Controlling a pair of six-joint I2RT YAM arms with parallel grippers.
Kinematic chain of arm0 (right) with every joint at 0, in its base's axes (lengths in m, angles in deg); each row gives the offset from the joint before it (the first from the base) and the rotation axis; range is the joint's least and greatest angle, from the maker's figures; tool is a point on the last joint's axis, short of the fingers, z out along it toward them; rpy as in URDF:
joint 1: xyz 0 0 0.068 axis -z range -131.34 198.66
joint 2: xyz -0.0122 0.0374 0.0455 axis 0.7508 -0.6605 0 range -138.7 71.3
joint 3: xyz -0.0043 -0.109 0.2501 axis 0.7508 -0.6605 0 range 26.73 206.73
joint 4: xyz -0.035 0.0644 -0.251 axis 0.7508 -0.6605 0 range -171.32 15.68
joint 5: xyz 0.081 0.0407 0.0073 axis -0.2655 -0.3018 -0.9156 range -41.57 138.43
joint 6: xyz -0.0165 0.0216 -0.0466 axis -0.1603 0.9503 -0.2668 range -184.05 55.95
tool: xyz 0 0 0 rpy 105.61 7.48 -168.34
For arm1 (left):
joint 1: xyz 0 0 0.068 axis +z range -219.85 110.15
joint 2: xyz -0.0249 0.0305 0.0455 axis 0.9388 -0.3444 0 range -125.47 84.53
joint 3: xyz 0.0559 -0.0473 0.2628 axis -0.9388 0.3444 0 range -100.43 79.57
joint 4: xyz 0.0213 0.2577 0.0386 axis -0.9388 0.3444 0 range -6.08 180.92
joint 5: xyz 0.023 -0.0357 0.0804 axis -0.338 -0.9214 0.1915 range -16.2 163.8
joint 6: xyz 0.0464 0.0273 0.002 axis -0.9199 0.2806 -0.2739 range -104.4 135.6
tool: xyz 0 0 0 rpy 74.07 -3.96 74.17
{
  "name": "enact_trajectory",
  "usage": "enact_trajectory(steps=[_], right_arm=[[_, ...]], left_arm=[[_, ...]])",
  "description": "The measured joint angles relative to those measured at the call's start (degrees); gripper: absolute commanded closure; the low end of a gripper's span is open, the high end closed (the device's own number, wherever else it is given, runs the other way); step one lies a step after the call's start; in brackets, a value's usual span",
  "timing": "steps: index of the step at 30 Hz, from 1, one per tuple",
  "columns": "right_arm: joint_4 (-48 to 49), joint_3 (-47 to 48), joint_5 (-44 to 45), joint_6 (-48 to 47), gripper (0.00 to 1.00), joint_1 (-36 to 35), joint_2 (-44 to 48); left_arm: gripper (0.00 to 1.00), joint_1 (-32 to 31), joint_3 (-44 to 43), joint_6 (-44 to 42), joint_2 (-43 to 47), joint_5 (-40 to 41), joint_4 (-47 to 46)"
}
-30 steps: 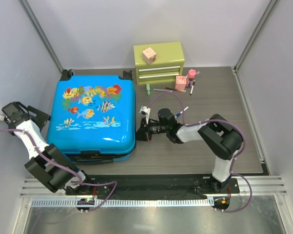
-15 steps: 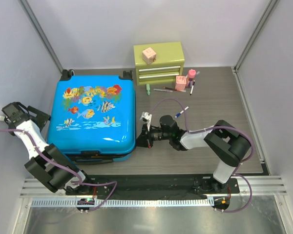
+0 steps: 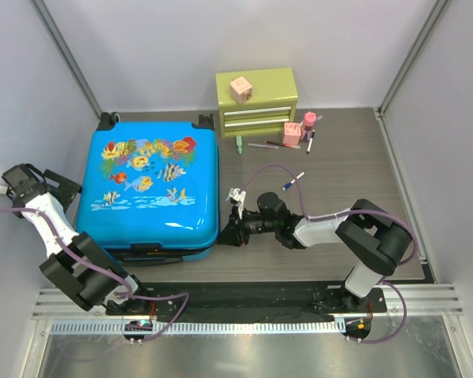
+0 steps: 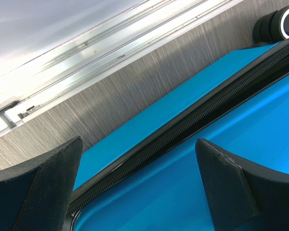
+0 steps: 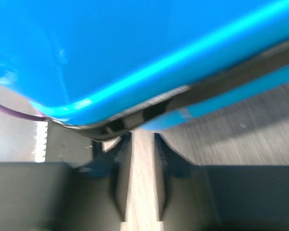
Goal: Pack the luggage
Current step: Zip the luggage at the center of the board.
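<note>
The luggage (image 3: 150,185), a bright blue hard-shell suitcase with a fish print, lies flat and closed on the table. My left gripper (image 3: 65,187) is open at its left side; in the left wrist view the fingers (image 4: 33,187) straddle the blue shell (image 4: 241,144) and its black zipper seam (image 4: 183,130) without touching them. My right gripper (image 3: 227,228) lies low against the suitcase's right front corner. In the right wrist view its jaws (image 5: 140,137) stand a narrow gap apart at the seam under the blue shell (image 5: 111,48), with only table showing between them.
A green drawer chest (image 3: 256,101) stands at the back with a pink cube (image 3: 240,88) on top. In front of it are a pink bottle (image 3: 308,122), a pink box (image 3: 292,134) and pens (image 3: 264,146). Another pen (image 3: 293,181) lies mid-table.
My right gripper has slid toward the near edge along the suitcase's right side, down to its front corner. The left arm and the suitcase have not moved.
</note>
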Motion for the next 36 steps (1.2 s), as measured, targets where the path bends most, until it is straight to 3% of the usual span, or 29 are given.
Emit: enact_trajectory(steps=[4,5,6,16,25,28,31,34,36], right_arm=[[-2.3,-0.1,2.1,-1.7,0.35,1.2,0.4],[-2.8,-0.1,2.8,-2.4,0.18,1.6,0.6],[-3.0,-0.1,3.4,-2.9,0.15,1.8,0.8],[-1.5,2.1,5.6,-7.1,0.16,2.4,-1.1],[8.6,3.0,2.6,-9.0,0.19,2.7,-8.0],[11.3,2.7,2.4,-9.5,0.27,3.0,-8.7],[14.2,2.3,2.5,-9.5,0.43,3.2,-8.7],[16.5,1.4,2.5,-8.5,0.63,3.1,-8.7],[17.8,1.2,2.3,-7.5,0.84,3.1,-8.7]], left_arm=[[0.0,0.0,-0.7,0.0,-0.2,-0.5,0.8],[0.0,0.0,-0.9,0.0,-0.2,-0.6,1.0],[0.0,0.0,-1.1,0.0,-0.3,-0.7,1.2],[0.0,0.0,-1.2,0.0,-0.3,-1.0,1.4],[0.0,0.0,-1.5,0.0,-0.3,-1.0,1.6],[0.0,0.0,-1.7,-0.1,-0.3,-1.0,1.9],[0.0,0.0,-1.7,-0.2,-0.3,-1.0,2.0],[0.0,0.0,-1.7,-0.3,-0.3,-1.0,2.0],[0.0,0.0,-1.7,-0.3,-0.3,-1.0,2.0]])
